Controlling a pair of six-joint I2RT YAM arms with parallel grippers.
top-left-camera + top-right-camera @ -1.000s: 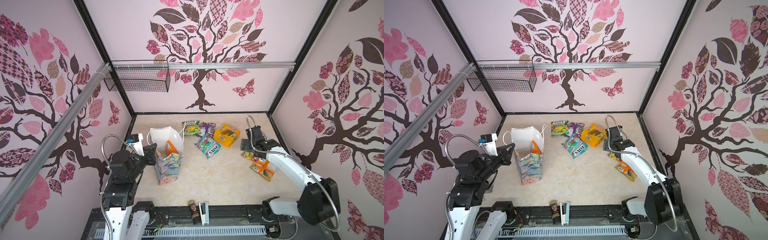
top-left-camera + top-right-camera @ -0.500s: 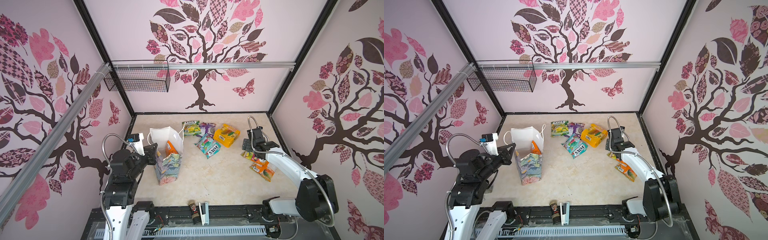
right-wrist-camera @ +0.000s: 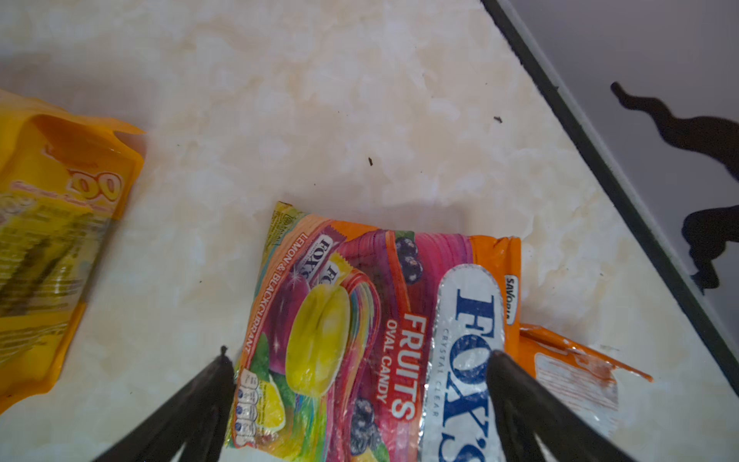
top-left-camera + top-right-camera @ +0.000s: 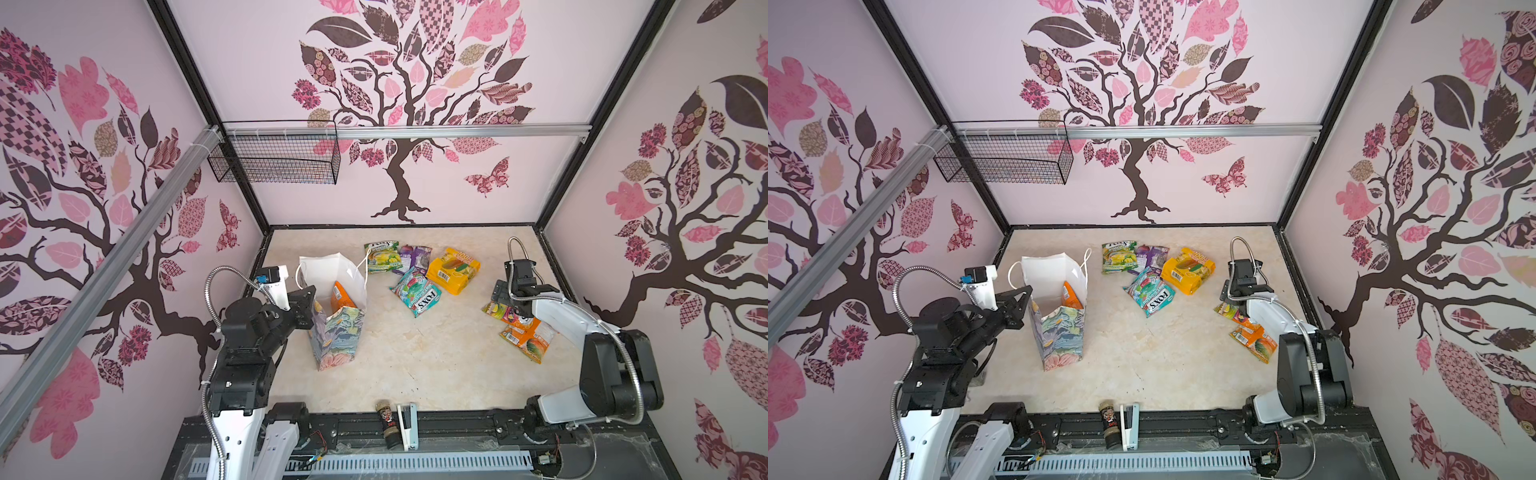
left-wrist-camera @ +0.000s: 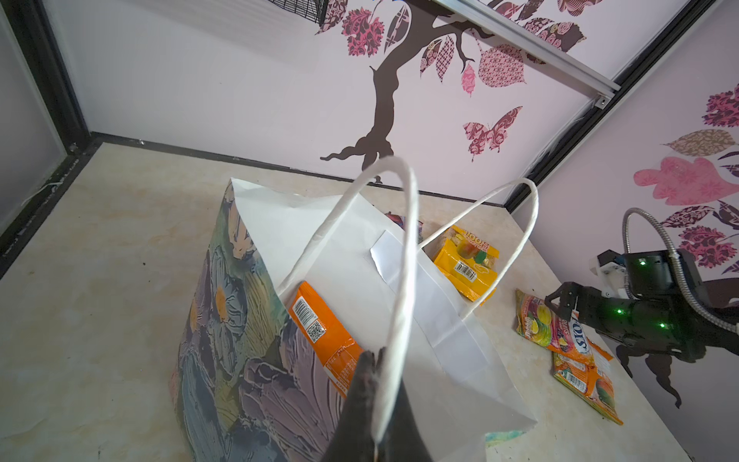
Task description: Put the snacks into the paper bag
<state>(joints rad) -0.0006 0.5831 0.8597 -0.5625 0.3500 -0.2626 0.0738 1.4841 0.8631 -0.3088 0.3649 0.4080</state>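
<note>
The floral paper bag [image 4: 336,332] [image 4: 1059,336] stands upright and open at the table's left. My left gripper [image 5: 372,356] [image 4: 309,297] is shut on its near white cord handle [image 5: 404,280]. An orange packet [image 5: 320,332] [image 4: 341,296] leans inside the bag. Green-yellow [image 4: 382,257], purple [image 4: 415,257], yellow [image 4: 454,270] and teal FOX'S [image 4: 417,293] snacks lie behind the bag, to the right. My right gripper [image 3: 358,354] [image 4: 503,297] is open low over a multicoloured FOX'S fruits packet [image 3: 360,320], one finger beside its edge, one over its label. This packet overlaps an orange packet [image 4: 528,336].
A black wire basket [image 4: 274,162] hangs on the back-left wall. A small dark spice jar [image 4: 386,419] and a white stapler [image 4: 407,424] sit at the table's front edge. The right wall's dark frame [image 3: 600,160] runs close by the fruits packet.
The right arm's elbow has drawn in a little, with its open gripper still low at the FOX'S fruits packet. The left gripper and the bag have not moved.
</note>
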